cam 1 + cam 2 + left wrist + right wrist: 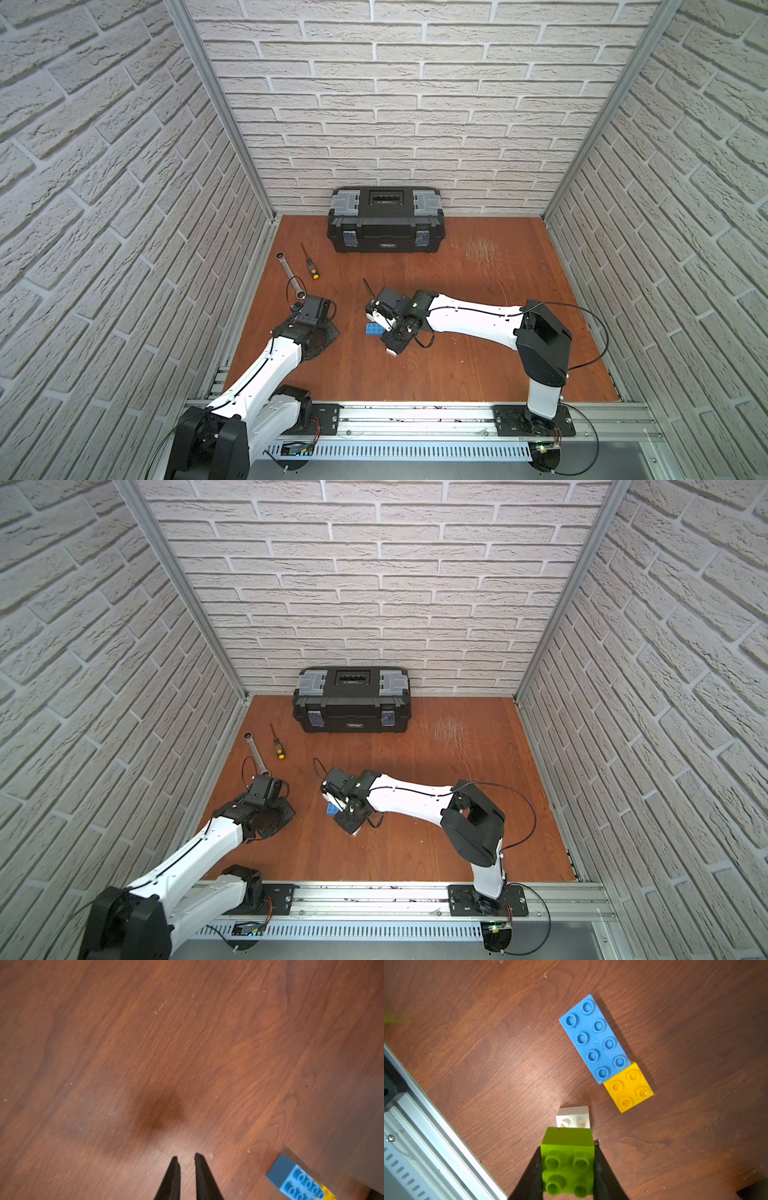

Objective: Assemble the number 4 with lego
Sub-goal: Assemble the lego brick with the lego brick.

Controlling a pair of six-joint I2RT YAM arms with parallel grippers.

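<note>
The wooden tabletop (478, 291) carries a black-and-grey toolbox (385, 220) against the far wall. The right hand (568, 1145) reaches over the middle, its fingers clamped on the sides of a lime green brick (568, 1159). The left hand (186, 1159) is at the left, fingers narrowly parted and holding nothing. A wrench (289, 270) and a screwdriver (309, 266) lie far left. Mid-tabletop, a long blue brick (593, 1039) butts end to end against a yellow brick (628, 1087). A white brick (573, 1118) sits nearby, partly hidden by the green one.
</note>
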